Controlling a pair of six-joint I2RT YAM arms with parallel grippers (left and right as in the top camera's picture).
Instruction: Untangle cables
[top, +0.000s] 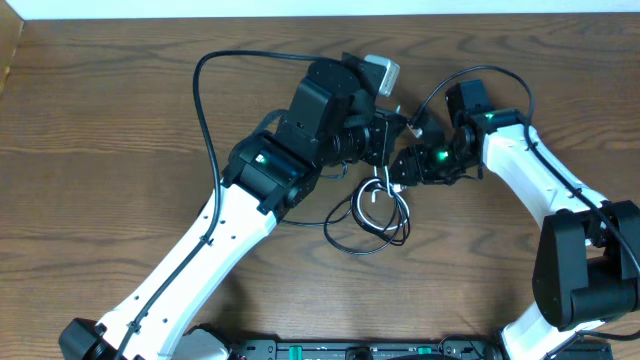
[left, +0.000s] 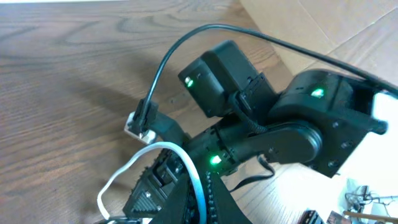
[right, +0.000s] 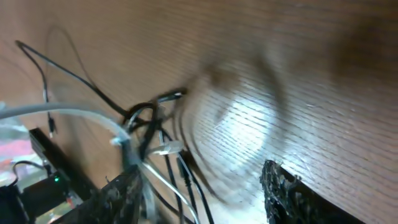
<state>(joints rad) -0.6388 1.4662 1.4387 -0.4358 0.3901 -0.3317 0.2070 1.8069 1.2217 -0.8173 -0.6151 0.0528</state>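
The cables lie tangled at the table's centre. The black cable (top: 352, 228) forms loops on the wood, and the white cable (top: 377, 192) rises out of them. My left gripper (top: 388, 135) is shut on the white cable (left: 116, 179), which runs up between its fingers (left: 219, 198). My right gripper (top: 402, 170) hangs just right of the tangle, close beside the left one. In the right wrist view it (right: 199, 199) stands open, with black strands (right: 140, 116) and a white plug (right: 165, 148) near its left finger (right: 115, 196). That view is blurred.
The thick black wire (top: 205, 110) of the left arm arcs over the table at the back left. The right arm's body (left: 292, 124) fills the left wrist view close ahead. Cardboard (left: 323, 25) lies at the far right there.
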